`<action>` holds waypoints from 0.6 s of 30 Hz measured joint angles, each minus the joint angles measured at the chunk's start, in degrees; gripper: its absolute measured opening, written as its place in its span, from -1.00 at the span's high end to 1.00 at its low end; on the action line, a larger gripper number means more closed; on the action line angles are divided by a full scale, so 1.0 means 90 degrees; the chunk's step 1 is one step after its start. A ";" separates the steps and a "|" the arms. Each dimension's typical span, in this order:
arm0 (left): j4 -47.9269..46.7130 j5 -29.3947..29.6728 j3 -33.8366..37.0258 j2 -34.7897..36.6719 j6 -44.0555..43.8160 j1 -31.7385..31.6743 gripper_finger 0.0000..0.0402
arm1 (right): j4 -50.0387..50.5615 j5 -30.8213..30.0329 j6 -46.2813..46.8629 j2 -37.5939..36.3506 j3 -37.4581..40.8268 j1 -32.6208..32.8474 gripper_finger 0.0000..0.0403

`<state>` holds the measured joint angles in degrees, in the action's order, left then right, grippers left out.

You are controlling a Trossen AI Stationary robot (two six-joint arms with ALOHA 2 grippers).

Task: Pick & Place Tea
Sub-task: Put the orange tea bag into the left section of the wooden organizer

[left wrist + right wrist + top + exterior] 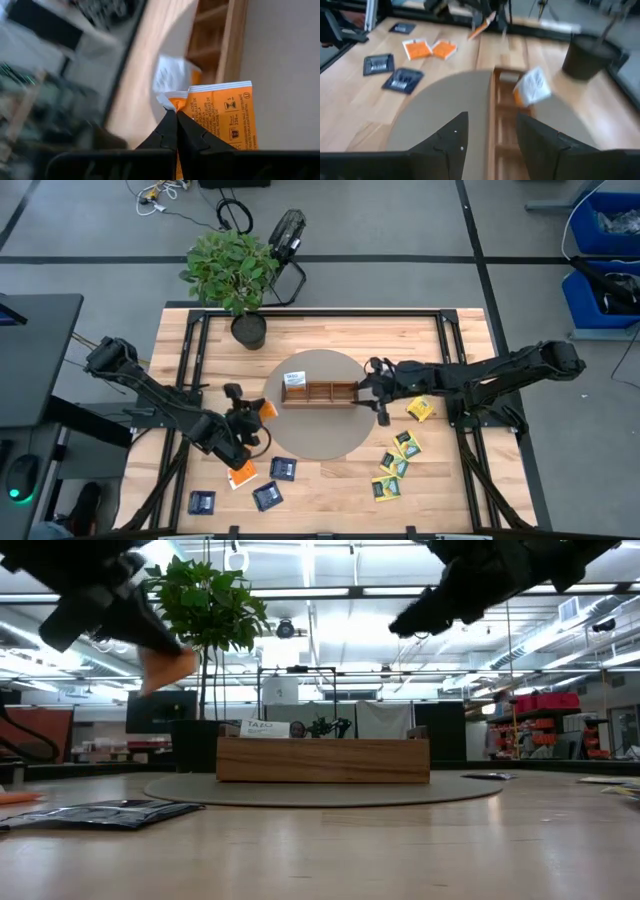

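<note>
The left gripper (pixel 176 116) pinches an orange tea packet (pixel 220 117) by its corner above the mat's left edge, prob. for the wooden tray (pixel 318 392); right gripper (pixel 490 131) waits open w/ nothing over the tray's right end.

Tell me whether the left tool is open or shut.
Shut. The left tool pinches a corner of an orange tea packet, its fingers pressed together in the wrist view; the packet hangs lifted off the table.

The orange tea packet (pixel 220 120) runs off the frame's bottom edge (print partly unreadable).
</note>
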<state>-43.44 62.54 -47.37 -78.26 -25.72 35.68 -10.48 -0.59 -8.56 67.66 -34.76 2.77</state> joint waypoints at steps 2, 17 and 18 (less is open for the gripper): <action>0.0426 0.0179 0.0000 0.0000 0.0824 -0.0003 0.99 | -0.0247 0.0007 -0.0099 0.0000 0.0000 -0.0090 0.15; 0.4290 -0.0635 0.0000 0.0000 0.5466 -0.0516 0.99 | -0.2053 0.2391 0.0125 0.0786 -0.0001 -0.1368 0.15; 0.4572 -0.0800 0.0000 0.0000 0.5733 -0.0553 0.99 | -0.2139 0.2575 0.0152 0.0880 -0.0018 -0.1437 0.15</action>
<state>-2.29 55.34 -47.37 -78.26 25.89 30.71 -29.74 22.59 -7.19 75.58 -34.93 -10.16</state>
